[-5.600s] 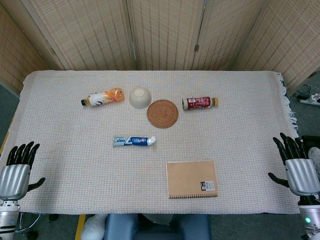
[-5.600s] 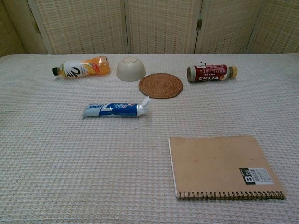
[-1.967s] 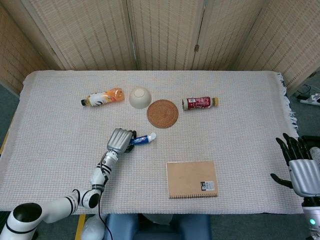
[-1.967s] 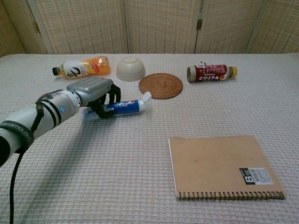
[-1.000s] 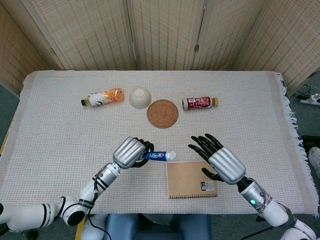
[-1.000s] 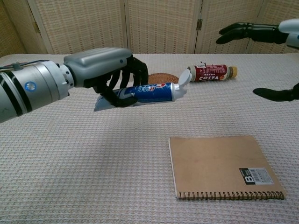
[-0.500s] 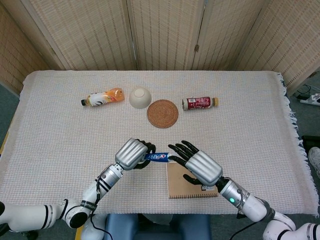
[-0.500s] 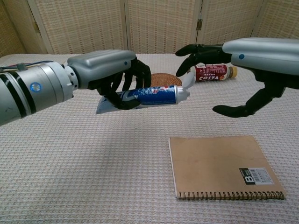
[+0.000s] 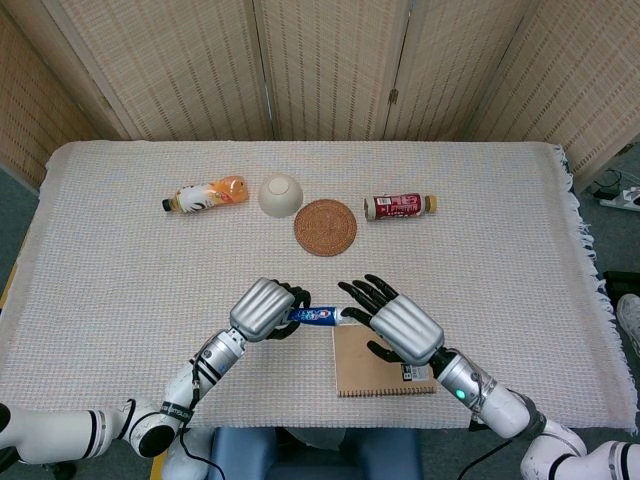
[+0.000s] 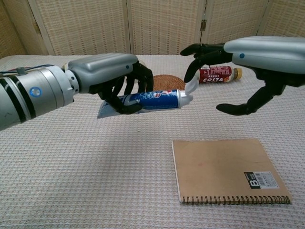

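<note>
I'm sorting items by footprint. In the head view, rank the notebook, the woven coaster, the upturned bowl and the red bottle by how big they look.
1. Notebook, though the right hand covers part of it.
2. Woven coaster.
3. Upturned bowl and red bottle look about alike; I would not rank them.

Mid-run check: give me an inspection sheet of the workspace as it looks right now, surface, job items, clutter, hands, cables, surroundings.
Surface: table under a woven cloth.
Job's things: toothpaste tube lifted off the cloth, cap toward the right hand.
Clutter: notebook, round coaster, upturned bowl, orange bottle and red bottle lying flat.
Hands: left hand grips the tube; right hand spread, fingertips at the cap, grip not established.
Cables: power strip on the floor at right.
Surroundings: folding wicker screen behind.
</note>
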You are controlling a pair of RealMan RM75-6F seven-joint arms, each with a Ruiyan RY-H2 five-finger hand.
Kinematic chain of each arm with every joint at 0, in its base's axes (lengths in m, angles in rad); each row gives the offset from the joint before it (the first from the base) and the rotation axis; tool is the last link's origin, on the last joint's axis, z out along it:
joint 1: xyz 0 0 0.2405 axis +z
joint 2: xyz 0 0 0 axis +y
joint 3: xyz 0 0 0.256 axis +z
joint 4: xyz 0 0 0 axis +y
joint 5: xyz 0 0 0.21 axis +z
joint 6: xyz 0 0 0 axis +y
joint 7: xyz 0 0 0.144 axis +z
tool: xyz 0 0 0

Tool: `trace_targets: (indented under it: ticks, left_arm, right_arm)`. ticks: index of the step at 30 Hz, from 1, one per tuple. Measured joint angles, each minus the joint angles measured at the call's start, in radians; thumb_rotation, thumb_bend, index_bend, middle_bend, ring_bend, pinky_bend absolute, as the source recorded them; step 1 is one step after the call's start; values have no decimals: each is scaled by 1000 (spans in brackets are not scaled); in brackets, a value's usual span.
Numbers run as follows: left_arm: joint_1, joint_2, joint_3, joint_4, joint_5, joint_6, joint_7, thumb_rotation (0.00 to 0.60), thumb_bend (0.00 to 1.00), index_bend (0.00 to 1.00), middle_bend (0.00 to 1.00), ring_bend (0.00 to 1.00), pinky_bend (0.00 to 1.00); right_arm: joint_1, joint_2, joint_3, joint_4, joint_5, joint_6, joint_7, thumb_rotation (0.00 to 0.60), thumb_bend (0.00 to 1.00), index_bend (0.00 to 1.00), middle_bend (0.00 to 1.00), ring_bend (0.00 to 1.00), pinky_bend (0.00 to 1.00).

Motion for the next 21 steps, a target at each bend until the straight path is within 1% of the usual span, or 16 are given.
trace_targets:
  ticks: [8,21]
  left_arm:
    - [3,3,-2,-1,5,3,-24,600,712,718,771,683,631]
    - [10,11,-5,-5,13,3,-78,600,715,724,776,683,635]
  right_arm:
    - [7,-8,-10,24,32,-2,3,600,442,273,0,0,0]
    - [12,-23,-27,58,41,10,32,600,442,273,0,0,0]
